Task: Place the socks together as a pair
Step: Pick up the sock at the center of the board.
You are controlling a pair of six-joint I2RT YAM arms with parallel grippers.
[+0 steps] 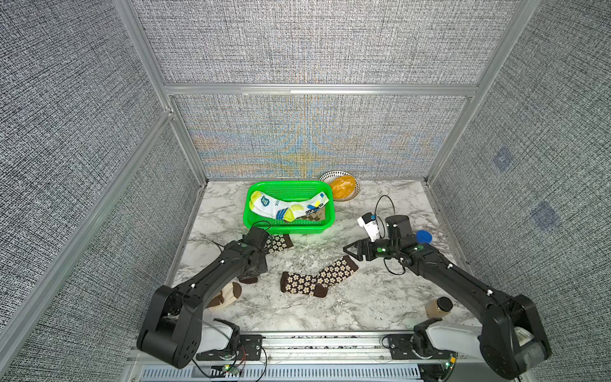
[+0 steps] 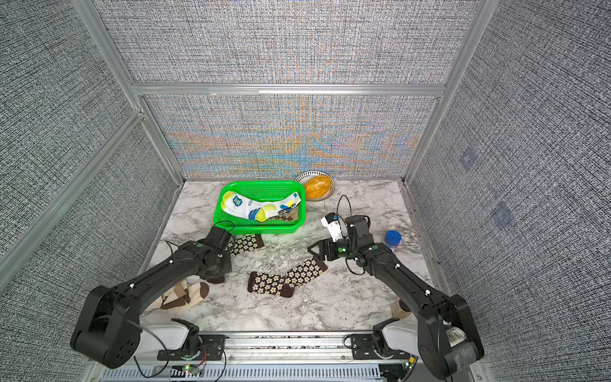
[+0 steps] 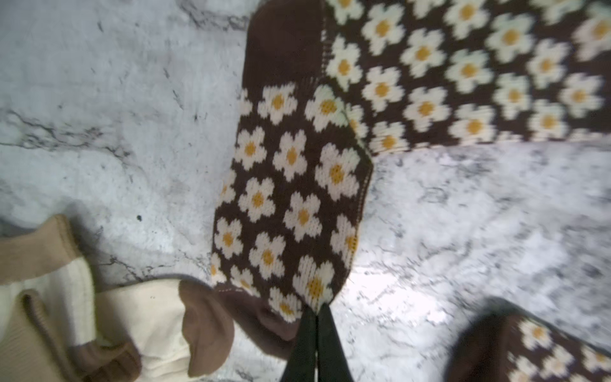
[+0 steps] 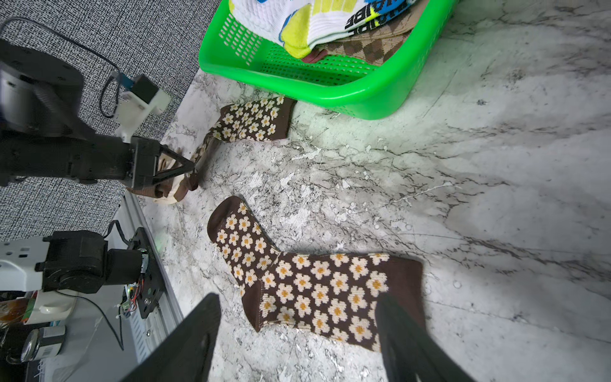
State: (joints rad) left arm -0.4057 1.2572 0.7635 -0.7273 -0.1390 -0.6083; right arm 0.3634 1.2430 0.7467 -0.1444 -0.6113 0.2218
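- Left wrist view: the left gripper is pinching the edge of a brown cream-flowered sock, jaws pressed together, close to its plain brown toe.
- The pinched end is rising off the marble table. In the right wrist view, the cuff end is lying flat just beside the green basket.
- A cream brown-banded sock is lying crumpled right next to the held toe; whether they are touching, cannot tell.
- The matching second flowered sock is lying flat in the middle of the table, apart from the held one.
- The right gripper is hovering with jaws wide and gripping nothing. It is sitting just above the cuff end of that second flowered sock, whose leg is showing between the two fingers in the right wrist view.
- Inside the basket, a white patched sock is draping over a tan diamond-check sock.
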